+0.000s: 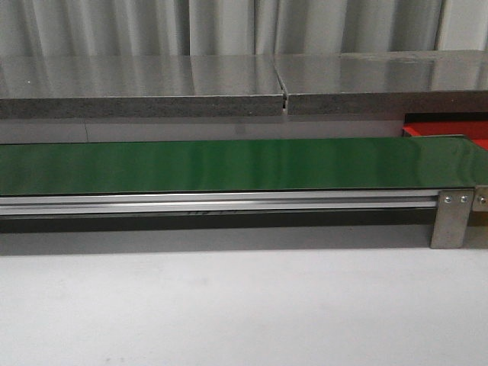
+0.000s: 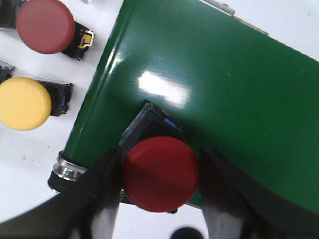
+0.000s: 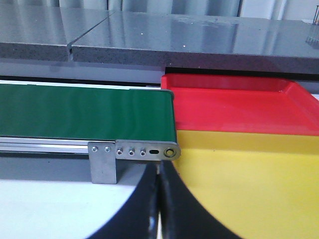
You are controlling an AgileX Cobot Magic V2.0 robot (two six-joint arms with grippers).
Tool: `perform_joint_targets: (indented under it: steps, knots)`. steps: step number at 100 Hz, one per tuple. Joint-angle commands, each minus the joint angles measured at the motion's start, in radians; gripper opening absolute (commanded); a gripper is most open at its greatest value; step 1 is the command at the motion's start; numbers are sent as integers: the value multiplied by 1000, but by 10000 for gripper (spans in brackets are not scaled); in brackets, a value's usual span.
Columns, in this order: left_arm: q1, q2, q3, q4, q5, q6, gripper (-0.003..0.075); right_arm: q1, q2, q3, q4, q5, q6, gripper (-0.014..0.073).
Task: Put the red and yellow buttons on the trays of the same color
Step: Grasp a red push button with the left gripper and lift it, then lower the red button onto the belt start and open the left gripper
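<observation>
In the left wrist view my left gripper [image 2: 160,175] is shut on a red button [image 2: 160,172]; its fingers [image 2: 102,199] press both sides of the cap. The button hangs over the end of the green belt [image 2: 224,94], with its black base toward the belt. Another red button [image 2: 45,26] and a yellow button [image 2: 24,103] lie on the white table beside the belt. In the right wrist view my right gripper [image 3: 159,174] is shut on nothing, in front of the yellow tray [image 3: 249,184]. The red tray [image 3: 239,107] sits behind it.
The green conveyor belt [image 1: 229,164] crosses the front view on an aluminium rail with a metal bracket [image 1: 450,221] at its right end. A grey stone shelf [image 1: 229,84] runs behind it. A corner of the red tray [image 1: 450,130] shows at the right. Neither arm appears in the front view.
</observation>
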Motion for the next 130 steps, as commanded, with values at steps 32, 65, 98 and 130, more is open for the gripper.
perform_joint_targets:
  steps: [32, 65, 98, 130]
  knots:
    - [-6, -48, -35, -34, -65, 9, 580, -5, -14, -10, -9, -73, -3, -67]
    - [56, -55, -129, -25, -91, -46, 566, -5, -14, -10, -9, -73, -3, -67]
    - [151, 64, -235, 21, -91, -53, 566, -5, -14, -10, -9, -73, -3, -67]
    - [196, 176, -319, 86, -77, -82, 566, -5, -14, -10, -9, -73, -3, -67]
